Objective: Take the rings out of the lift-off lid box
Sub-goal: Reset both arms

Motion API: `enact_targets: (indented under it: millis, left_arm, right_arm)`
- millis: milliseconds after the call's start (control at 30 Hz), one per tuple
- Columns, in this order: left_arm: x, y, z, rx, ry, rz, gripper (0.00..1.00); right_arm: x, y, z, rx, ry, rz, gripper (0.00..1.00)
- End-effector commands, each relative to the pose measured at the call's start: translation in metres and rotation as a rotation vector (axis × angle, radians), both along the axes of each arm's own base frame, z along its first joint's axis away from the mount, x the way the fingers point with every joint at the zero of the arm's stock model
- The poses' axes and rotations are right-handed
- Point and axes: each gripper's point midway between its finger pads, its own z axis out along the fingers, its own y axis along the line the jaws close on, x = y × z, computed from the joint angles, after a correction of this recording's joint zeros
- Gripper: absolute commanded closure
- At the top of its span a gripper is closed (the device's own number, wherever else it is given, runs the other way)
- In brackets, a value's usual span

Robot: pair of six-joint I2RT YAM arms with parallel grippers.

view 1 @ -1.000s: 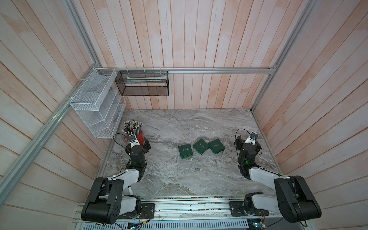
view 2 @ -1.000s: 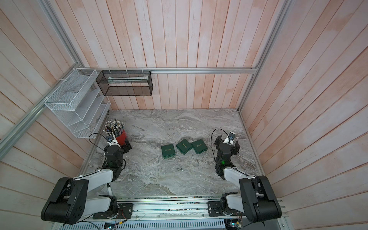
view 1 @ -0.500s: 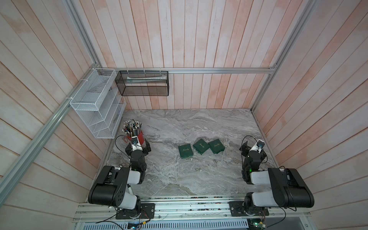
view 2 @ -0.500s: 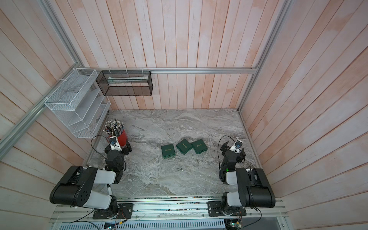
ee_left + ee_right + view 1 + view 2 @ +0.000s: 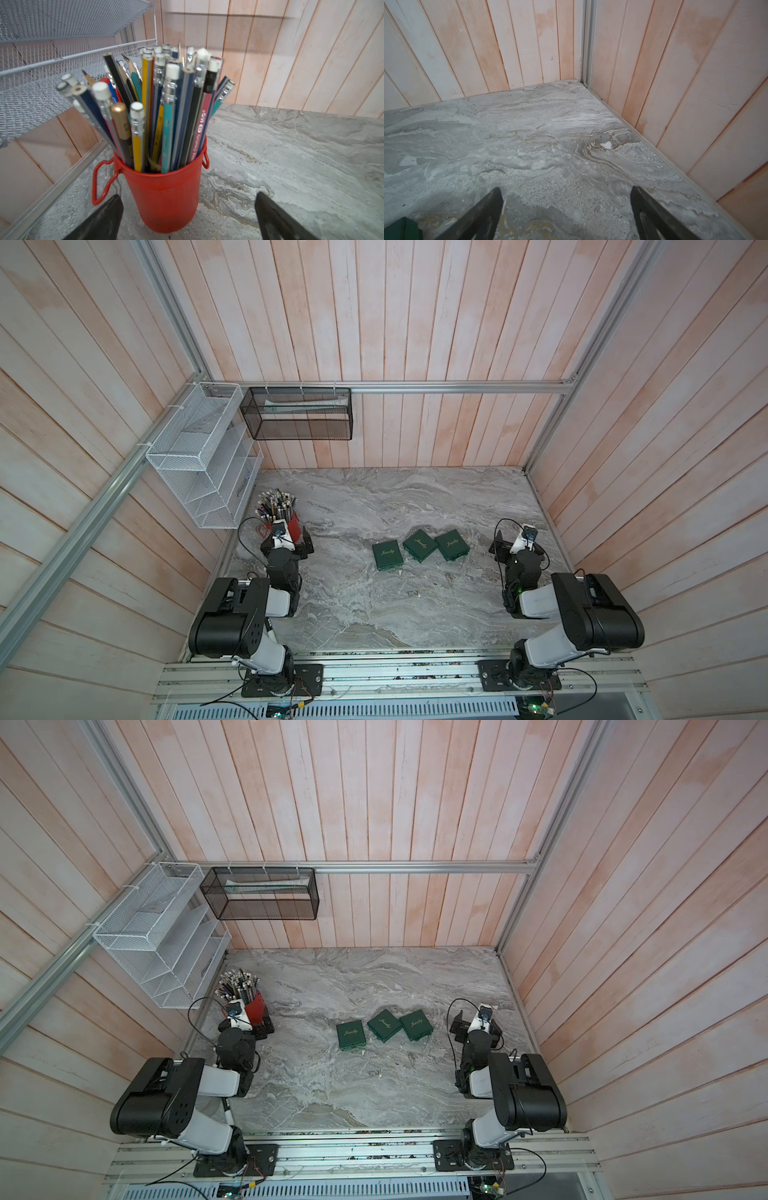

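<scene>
**Lids on, both pincers released, rings not showing**

We are looking across the marble table, where three green boxes are lying flat in a row near the middle, gold lettering facing up: the left box sitting roughly square to the table edge, the middle box turned corner-on, and the right box slightly skewed. All three are wearing their lids.

Our left gripper is hanging with its jaws spread wide and empty, just beside a red pencil cup. Our right gripper is equally wide and empty over bare marble near the right wall.

A white scrap is lying just in front of the left box.

We are not seeing the rings anywhere, so their place and axis we cannot tell. We are expecting them to be light, hard and slippery, best pinched across the band, once a stiff lid is lifted straight up by its side walls.
</scene>
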Motion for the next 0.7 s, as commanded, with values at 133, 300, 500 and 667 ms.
enact_targets:
  millis: [133, 300, 500, 667]
  left_arm:
    - [0.0033, -0.0045, 0.002, -0.022, -0.002, -0.036, 0.0]
    - [0.0035, -0.005, 0.0016, -0.017, 0.0, -0.035, 0.0]
    - [0.0052, -0.0077, 0.0009, -0.004, 0.006, -0.036, 0.0]
    - [0.0042, -0.0082, 0.0024, -0.008, 0.0, -0.039, 0.0]
  right_arm:
    - [0.0052, 0.0011, 0.0101, -0.007, -0.024, 0.013, 0.02]
    - [0.0051, 0.0013, 0.0094, -0.008, -0.019, 0.014, 0.02]
    - [0.0055, 0.0011, 0.0101, -0.007, -0.022, 0.013, 0.02]
    - [0.0054, 0.0013, 0.0099, -0.007, -0.021, 0.014, 0.02]
